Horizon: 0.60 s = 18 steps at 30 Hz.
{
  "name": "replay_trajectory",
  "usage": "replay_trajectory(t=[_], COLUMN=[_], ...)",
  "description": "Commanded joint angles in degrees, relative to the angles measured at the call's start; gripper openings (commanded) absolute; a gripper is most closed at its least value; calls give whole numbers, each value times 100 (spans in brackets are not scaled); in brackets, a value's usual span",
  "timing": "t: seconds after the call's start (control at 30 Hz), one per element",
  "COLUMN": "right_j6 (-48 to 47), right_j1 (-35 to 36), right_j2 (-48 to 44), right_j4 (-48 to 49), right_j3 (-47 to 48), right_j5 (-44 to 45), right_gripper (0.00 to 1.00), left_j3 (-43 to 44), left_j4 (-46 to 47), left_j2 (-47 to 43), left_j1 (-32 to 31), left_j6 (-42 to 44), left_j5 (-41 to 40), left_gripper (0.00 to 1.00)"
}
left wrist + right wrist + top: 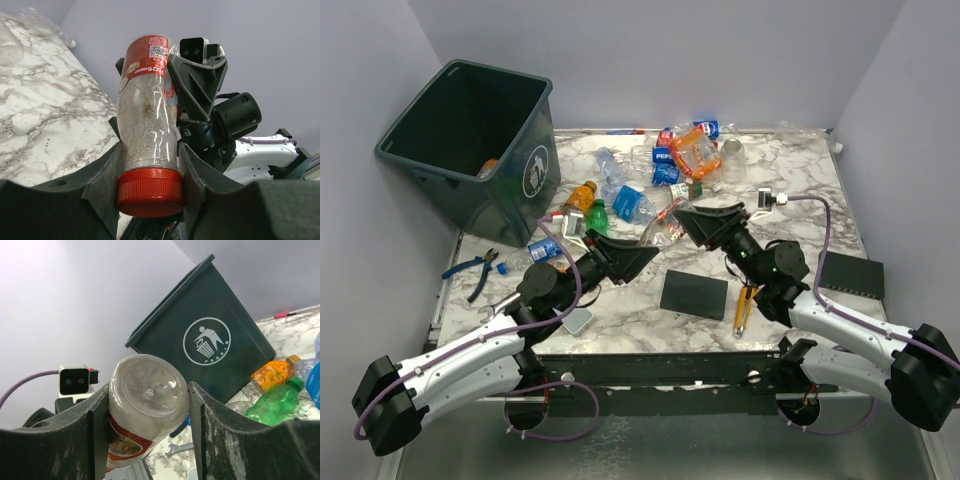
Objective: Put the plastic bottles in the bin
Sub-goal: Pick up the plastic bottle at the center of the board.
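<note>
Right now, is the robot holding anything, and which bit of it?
Yes, one clear bottle, held at one end: the left end effector grips just above its red cap, the right end effector is opening around its base end.

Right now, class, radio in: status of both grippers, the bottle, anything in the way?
Left gripper shut on red-capped bottle, cap end. Right gripper opening around its base. Bin to the left, not yet reached. Loose bottles on table between.
</note>
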Motion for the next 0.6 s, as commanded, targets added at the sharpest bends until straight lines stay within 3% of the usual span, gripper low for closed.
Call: replay_trajectory(t=[0.0, 0.07, 0.17, 0.33, 0.43, 0.57], right_j6=[-191, -351, -737, -1943, -2760, -3613], right_j1=[5, 9, 10, 6, 6, 10], right_j2=[-10, -74, -399, -1448, -1774, -1687], right_j4=[-167, -674, -2271, -4812, -6101, -7297], right_j3=[214, 407, 856, 1568, 2344, 3423], right_j5=[-513, -736, -690, -517, -712, -1478], right_gripper=[42, 73, 99, 100, 100, 100], left_j3=[-69, -34, 261, 1442, 2325, 2926], left_j4=[304, 71, -711, -2817, -4204, -5173], left_j2=[-249, -382, -604, -644, -322, 28], left_j1=[29, 36, 38, 43, 46, 45], left_j6=[109, 318, 887, 2540, 3451, 4314], left_j5=[-38, -191, -283, 216, 1167, 2572], left_gripper=[18, 0, 0, 0, 0, 0])
